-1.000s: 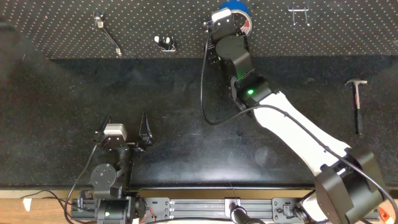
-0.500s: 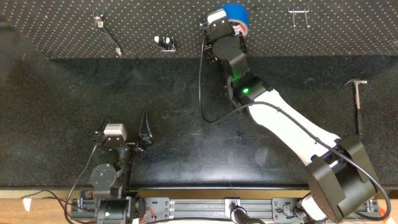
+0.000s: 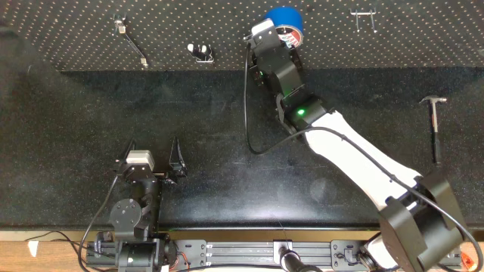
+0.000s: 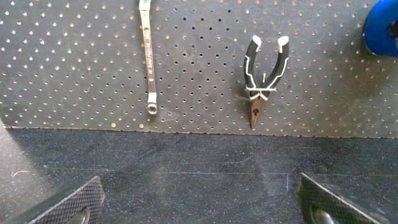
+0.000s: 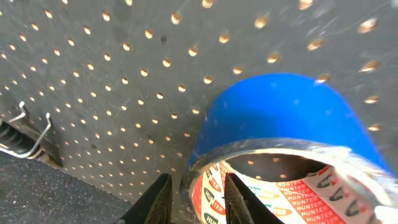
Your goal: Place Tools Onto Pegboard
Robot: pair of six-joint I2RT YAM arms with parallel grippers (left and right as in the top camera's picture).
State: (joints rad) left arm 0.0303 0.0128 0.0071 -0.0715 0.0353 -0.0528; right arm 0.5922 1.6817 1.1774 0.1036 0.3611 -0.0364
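Observation:
My right gripper point(image 3: 277, 35) is up at the pegboard point(image 3: 76, 30), part open around the wall of a blue tape roll point(image 3: 286, 21). In the right wrist view the roll point(image 5: 280, 118) sits against the perforated board, its rim loose between my fingers point(image 5: 157, 198) with the gripper point(image 5: 196, 190) around it. A wrench point(image 3: 132, 41) and black-and-white pliers point(image 3: 200, 51) hang on the board; both the wrench point(image 4: 148, 56) and the pliers point(image 4: 264, 74) show in the left wrist view. My left gripper point(image 3: 153, 155) rests open and empty low on the table's left, facing the board.
A bare wire hook point(image 3: 364, 17) sticks out of the pegboard to the right of the tape, and the pliers' holder appears in the right wrist view. A hammer point(image 3: 434, 128) lies on the black table mat point(image 3: 227, 151) at the far right.
My right arm has shifted and turned its wrist slightly, bringing the tape roll a little down and left against the pegboard. The left arm has stayed still.

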